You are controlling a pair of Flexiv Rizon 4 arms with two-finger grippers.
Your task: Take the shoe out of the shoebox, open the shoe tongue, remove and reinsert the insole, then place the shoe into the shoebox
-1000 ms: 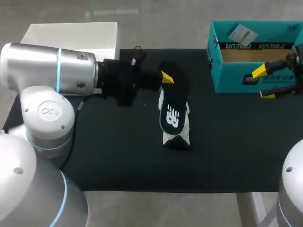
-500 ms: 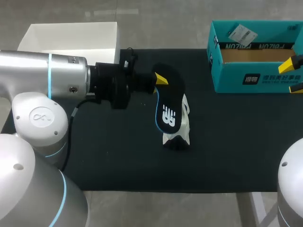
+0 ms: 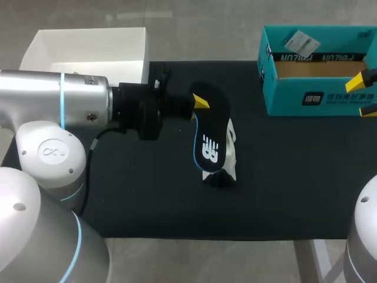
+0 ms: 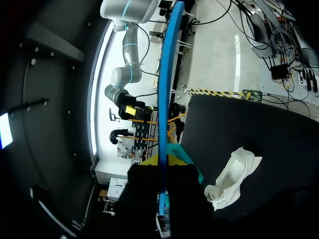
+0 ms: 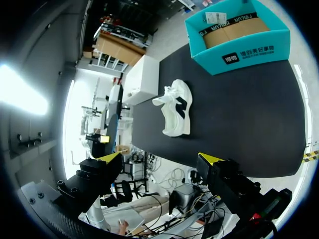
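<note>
Black insole (image 3: 211, 127), centre frame, is pinched by the left gripper (image 3: 199, 105) over the white shoe (image 3: 231, 154), likely poised for reinsertion; the right gripper (image 3: 366, 94) hangs spread wide by the teal shoebox (image 3: 306, 91), upper right.

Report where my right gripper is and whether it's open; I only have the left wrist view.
Observer: The right gripper is open and empty, out at the right side of the table, near the shoebox.
Operator: Check inside that box.
Observer: No shoe in it: bare cardboard floor, and a white paper slip at its back wall.
Operator: Describe how the insole sits over the shoe.
Observer: From above, the left gripper grips the insole by one end, logo side up, and it covers most of the shoe lying on the table; I cannot tell whether they touch.
</note>
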